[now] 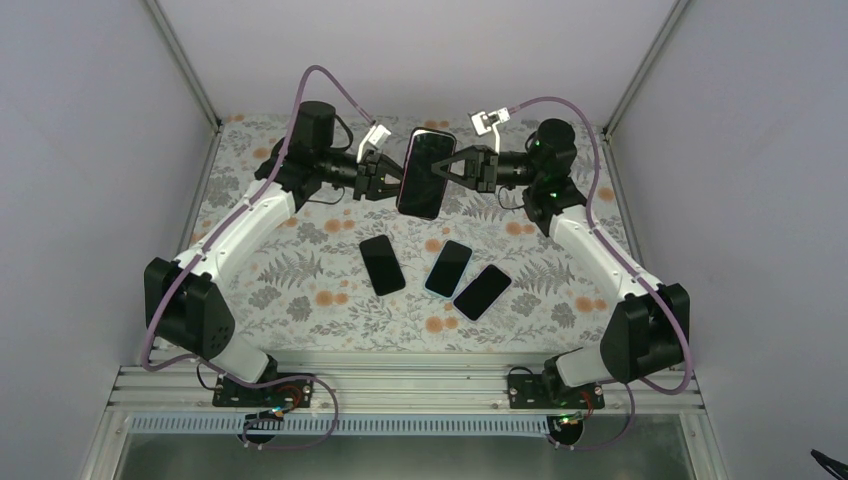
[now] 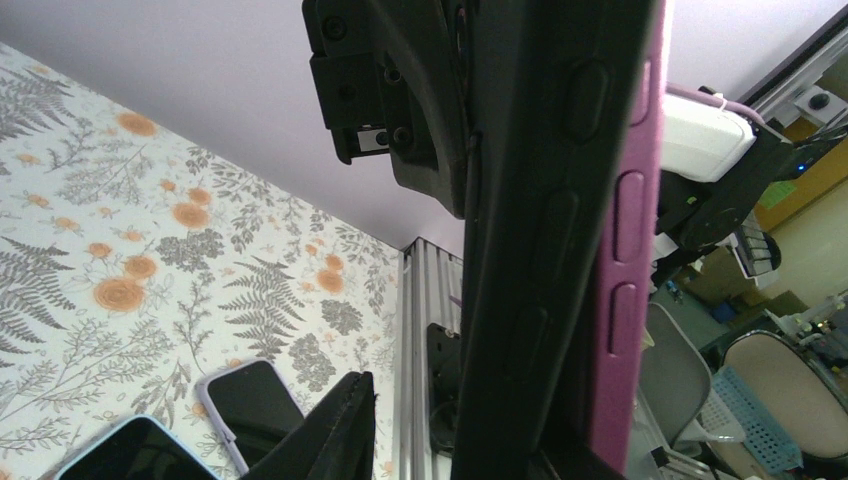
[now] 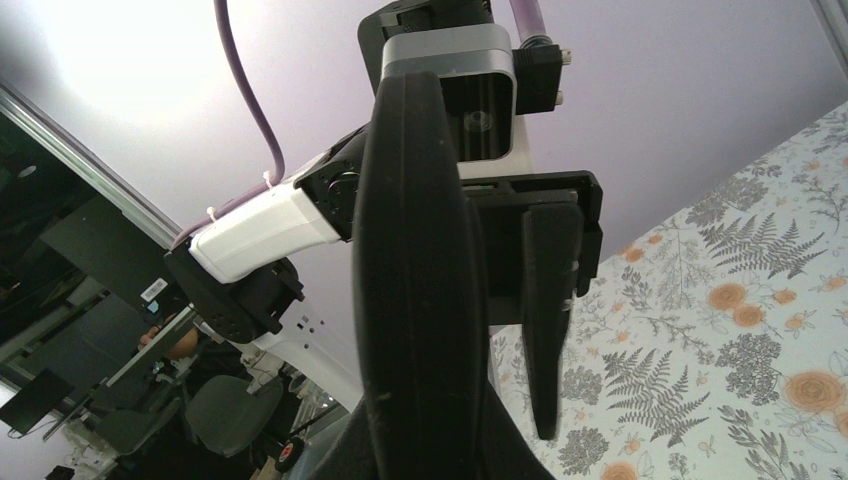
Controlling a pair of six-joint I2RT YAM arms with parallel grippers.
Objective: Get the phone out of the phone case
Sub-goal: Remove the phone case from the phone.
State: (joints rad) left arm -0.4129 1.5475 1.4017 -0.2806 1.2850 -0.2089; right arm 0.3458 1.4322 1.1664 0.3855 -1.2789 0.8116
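Observation:
A magenta phone (image 1: 427, 168) in a black phone case hangs upright in the air over the back of the table, screen toward the top camera. My right gripper (image 1: 447, 170) is shut on its right edge; in the right wrist view that gripper (image 3: 430, 440) clamps the dark edge (image 3: 420, 280). My left gripper (image 1: 390, 183) is at the left edge. In the left wrist view the phone's magenta side lies against the black case. One left finger (image 2: 335, 430) stands apart from the phone; the other is hidden behind the case.
Three more phones lie on the floral tabletop: one (image 1: 382, 264) at the left, one (image 1: 448, 268) in the middle, one (image 1: 482, 291) at the right. The left wrist view shows a lilac-cased one (image 2: 250, 405) below. Enclosure walls and corner posts (image 1: 185, 60) surround the table.

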